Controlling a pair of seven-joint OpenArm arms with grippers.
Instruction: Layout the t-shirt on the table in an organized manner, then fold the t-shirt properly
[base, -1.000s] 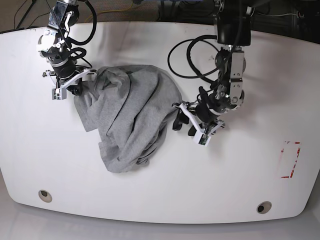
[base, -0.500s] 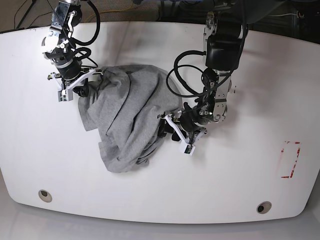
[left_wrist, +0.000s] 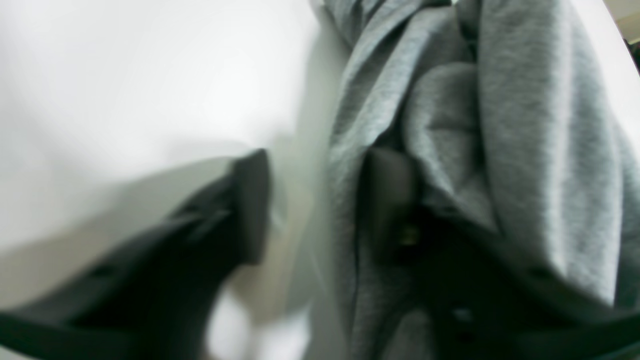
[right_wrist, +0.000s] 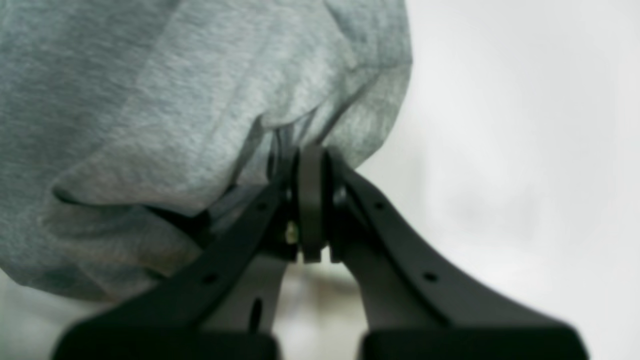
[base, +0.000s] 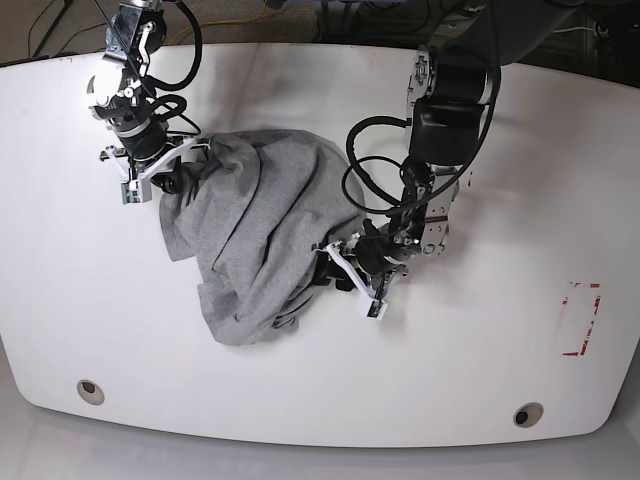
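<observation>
On the tabletop (base: 520, 330), the right pincer (right_wrist: 311, 165) clamps the t-shirt (base: 255, 230), while the left pincer (left_wrist: 315, 200), jaws apart around a fold, may slip off.

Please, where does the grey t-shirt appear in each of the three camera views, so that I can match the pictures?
Base view: the t-shirt lies bunched left of centre on the table, between the two arms.
Left wrist view: it fills the right half, one finger of the left gripper against its folds.
Right wrist view: it fills the upper left, pinched by the right gripper.
Shared landmark: the white table.
</observation>
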